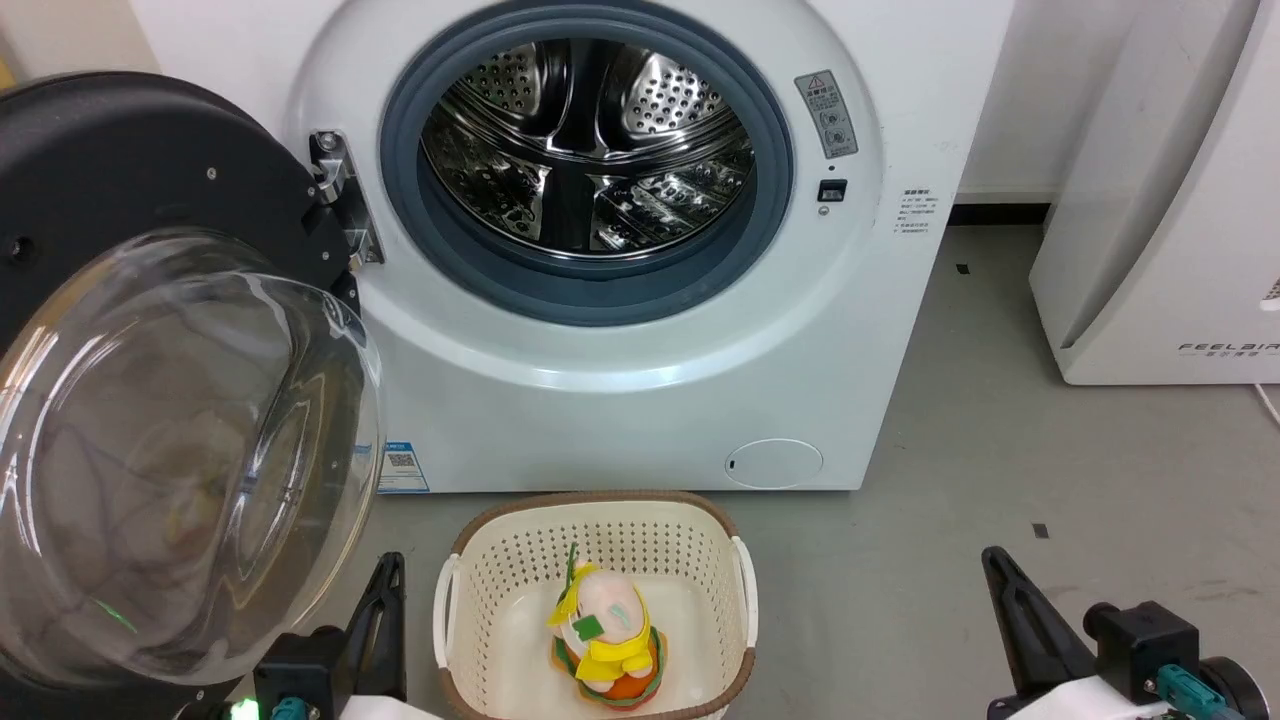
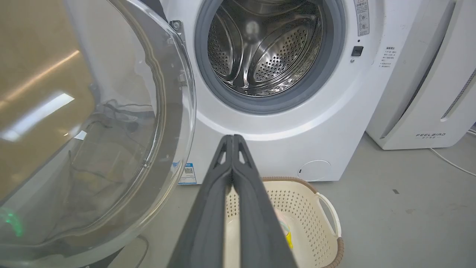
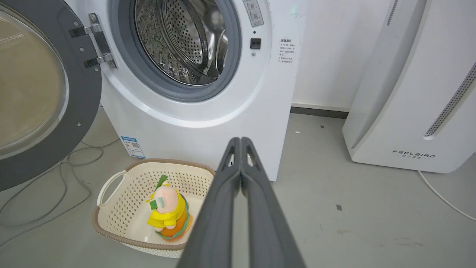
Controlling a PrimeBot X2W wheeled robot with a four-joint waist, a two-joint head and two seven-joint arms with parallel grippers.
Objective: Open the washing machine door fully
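L→R. Washing machine door (image 1: 130, 190) is at far left of head view, hung on the hinge (image 1: 335, 195) on the machine's left side and swung well out. Its inner face w/ the glass bowl faces me and to the right. Looks mostly open, prob some travel remaining; can't tell the hinge limit from here.

Left gripper (image 2: 232, 139) is low, just right of the bowl's lower edge. It's near, but I see no contact. Fingers pressed together tip to tip, nothing btwn them. So the door lies up and left of that pincer, and the L arm is clearly the nearer one. Next move as I read it is a leftward push on the inner rim, swing axis vertical at the hinge. Risk: tips skid on the curved glass.

Washing machine (image 1: 640, 400) is centre, drum (image 1: 585, 150) exposed. Basket (image 1: 600, 505) w/ plush toy (image 1: 605, 630) is on the floor in front, btwn the arms.

Right gripper (image 3: 241, 140) is low right, well apart from the door, fingers also pressed together, holding nothing. FEELBIRD unit (image 1: 1150, 250) is far right.
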